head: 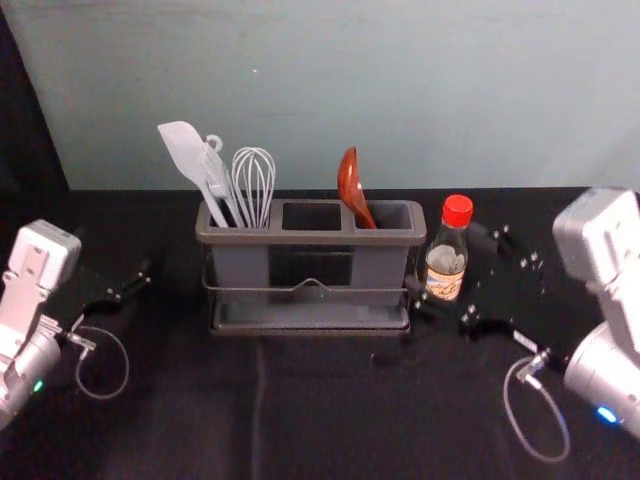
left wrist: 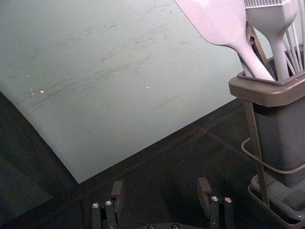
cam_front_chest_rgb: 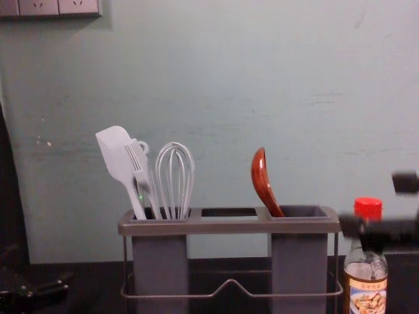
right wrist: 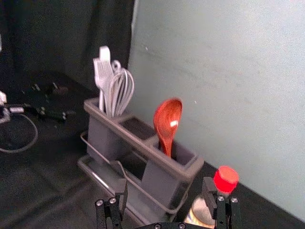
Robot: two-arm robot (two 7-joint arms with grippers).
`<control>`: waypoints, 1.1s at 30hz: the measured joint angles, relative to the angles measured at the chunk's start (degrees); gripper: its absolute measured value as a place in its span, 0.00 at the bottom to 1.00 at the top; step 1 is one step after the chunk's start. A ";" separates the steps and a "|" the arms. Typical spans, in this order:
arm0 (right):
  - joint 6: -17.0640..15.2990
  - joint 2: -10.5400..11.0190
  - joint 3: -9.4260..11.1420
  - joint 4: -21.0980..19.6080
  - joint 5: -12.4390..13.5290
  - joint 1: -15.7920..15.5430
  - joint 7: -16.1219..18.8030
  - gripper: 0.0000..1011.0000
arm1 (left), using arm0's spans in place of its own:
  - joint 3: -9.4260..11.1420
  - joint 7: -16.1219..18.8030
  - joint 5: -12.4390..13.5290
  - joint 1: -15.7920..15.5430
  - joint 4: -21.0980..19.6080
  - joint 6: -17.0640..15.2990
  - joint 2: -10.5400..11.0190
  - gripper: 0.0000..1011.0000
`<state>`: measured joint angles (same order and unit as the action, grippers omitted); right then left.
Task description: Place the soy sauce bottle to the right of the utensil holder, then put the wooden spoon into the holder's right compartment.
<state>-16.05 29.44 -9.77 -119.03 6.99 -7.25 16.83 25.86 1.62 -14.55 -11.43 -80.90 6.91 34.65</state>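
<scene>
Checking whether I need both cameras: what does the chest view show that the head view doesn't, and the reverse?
Chest view adds: wall sockets.
Head view adds: the holder's bottom tray and silver forearms.
Both share: the holder; spatula, brush and whisk in its left compartment; wooden spoon in its right one; sauce bottle right of it; left gripper off left; right gripper by the bottle.

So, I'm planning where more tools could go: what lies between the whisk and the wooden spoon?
The head view shows the middle opening of the holder between whisk and wooden spoon, nothing standing in it.
</scene>
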 joint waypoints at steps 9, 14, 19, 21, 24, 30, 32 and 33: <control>1.92 -3.55 -2.23 4.85 -4.51 -1.76 -3.36 0.99 | 0.00 0.00 0.00 0.00 0.00 0.00 0.00 1.00; 4.25 -8.61 -1.28 6.56 -6.69 -3.91 -10.04 0.99 | 0.00 0.00 0.00 0.00 0.00 0.00 0.00 1.00; 3.17 -12.61 -0.82 7.29 -9.37 -4.68 -15.54 0.99 | 0.00 0.00 0.00 0.00 0.00 0.00 0.00 1.00; 2.53 -14.21 -0.87 7.64 -11.06 -4.76 -17.61 0.99 | 0.00 0.00 0.00 0.00 0.00 0.00 0.00 1.00; 2.45 -15.59 -0.79 8.09 -11.99 -4.92 -18.91 0.99 | 0.00 0.00 0.00 0.00 0.00 0.00 0.00 1.00; 1.92 -17.04 0.18 8.56 -10.79 -4.89 -17.77 0.99 | 0.00 0.00 0.00 0.00 0.00 0.00 0.00 1.00; 1.38 -17.42 0.65 8.66 -9.92 -4.75 -16.65 0.99 | 0.00 0.00 0.00 0.00 0.00 0.00 0.00 1.00; 1.23 -17.53 0.78 8.68 -9.67 -4.71 -16.27 0.99 | 0.00 0.00 0.00 0.00 0.00 0.00 0.00 1.00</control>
<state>-14.82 11.91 -8.98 -110.34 -2.68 -11.96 0.56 25.86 1.62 -14.55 -11.43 -80.90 6.91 34.65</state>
